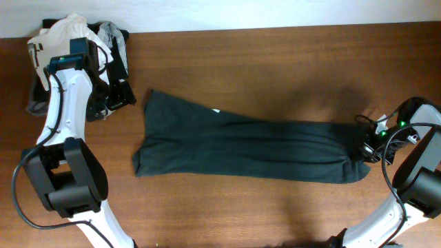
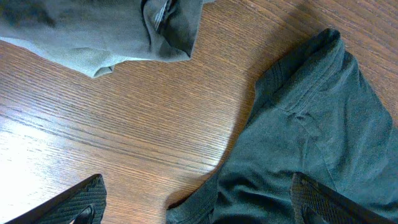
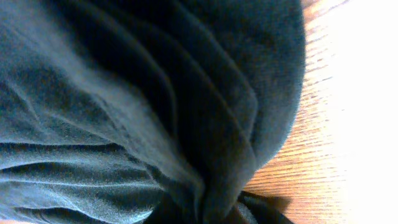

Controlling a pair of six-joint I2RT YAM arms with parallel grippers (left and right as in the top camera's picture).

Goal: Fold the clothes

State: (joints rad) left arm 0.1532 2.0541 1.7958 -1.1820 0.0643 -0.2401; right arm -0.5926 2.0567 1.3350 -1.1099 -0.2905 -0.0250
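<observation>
A dark grey-green T-shirt of soft fabric (image 1: pixel 241 145) lies pulled out long across the middle of the brown wood-grain tabletop (image 1: pixel 262 62). It is broad at its left end and narrows to a bunched tip at the right edge of the overhead frame. The right tool (image 1: pixel 367 150) sits at that tip, clamped tight on the gathered cloth. In the right wrist view dark folds fill most of the frame and run together to a pinch at the bottom centre, with bare wood on the right. The left tool (image 1: pixel 118 95) hovers just left of the shirt's upper left corner, apart from it. Its two fingers (image 2: pixel 84 200) stand wide apart at the lower corners of the left wrist view, holding nothing. Between them are bare wood and the shirt's hemmed edge, which covers the right half of that frame. In the upper left corner of the overhead frame, a white garment (image 1: pixel 69 29) and a grey garment (image 1: pixel 110 34) are heaped together behind the left arm.
</observation>
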